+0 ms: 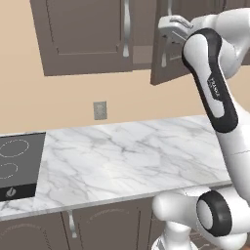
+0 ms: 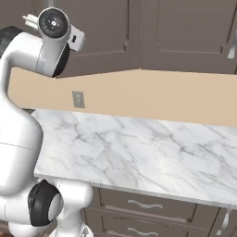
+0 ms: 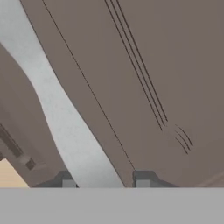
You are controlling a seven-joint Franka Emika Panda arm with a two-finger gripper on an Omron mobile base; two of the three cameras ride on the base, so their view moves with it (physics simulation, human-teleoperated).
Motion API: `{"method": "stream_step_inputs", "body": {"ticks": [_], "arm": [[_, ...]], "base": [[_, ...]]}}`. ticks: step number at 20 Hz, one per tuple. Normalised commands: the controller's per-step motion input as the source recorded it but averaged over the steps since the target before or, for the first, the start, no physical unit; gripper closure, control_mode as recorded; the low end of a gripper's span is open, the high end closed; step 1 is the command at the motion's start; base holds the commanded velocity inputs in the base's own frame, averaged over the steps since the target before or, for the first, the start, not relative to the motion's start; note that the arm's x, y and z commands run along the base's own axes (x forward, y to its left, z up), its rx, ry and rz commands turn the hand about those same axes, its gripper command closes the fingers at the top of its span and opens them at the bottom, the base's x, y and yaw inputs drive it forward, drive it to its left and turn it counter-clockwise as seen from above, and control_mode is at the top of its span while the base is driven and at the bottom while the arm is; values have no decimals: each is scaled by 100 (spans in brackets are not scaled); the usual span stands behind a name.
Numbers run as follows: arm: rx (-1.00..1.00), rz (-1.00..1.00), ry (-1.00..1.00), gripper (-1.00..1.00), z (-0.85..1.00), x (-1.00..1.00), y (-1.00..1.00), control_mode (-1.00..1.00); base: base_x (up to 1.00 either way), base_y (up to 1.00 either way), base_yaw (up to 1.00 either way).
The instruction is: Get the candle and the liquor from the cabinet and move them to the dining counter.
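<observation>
Fingertips of the gripper [image 3: 106, 183] straddle the cabinet door's silver bar handle [image 3: 57, 109], seemingly closed on it to swing open the cabinet [image 1: 83, 34], whose door already stands ajar; candle and liquor presumably sit hidden inside.

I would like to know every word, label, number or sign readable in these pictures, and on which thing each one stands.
Small light lettering runs along the dark band of the arm's forearm: it reads FRANKA.
A small silver control knob sits at the front of the black cooktop: not a sign, no letters.
White dashed circles on the cooktop mark its burners: no text.
The cabinet, wall outlet and marble counter carry no writing.
</observation>
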Motion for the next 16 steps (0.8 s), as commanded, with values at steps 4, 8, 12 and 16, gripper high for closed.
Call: {"method": "stream_step_inputs", "body": {"ticks": [4,8,12,16], "arm": [[13,13,2,100,2,-40,-53,-100],[13,13,1,100,1,-36,-60,-100],[14,14,1,100,0,-32,-68,-100],[14,13,0,100,0,-29,-69,-100]], "base": [[0,0,0],[0,0,0],[0,0,0],[0,0,0]]}}
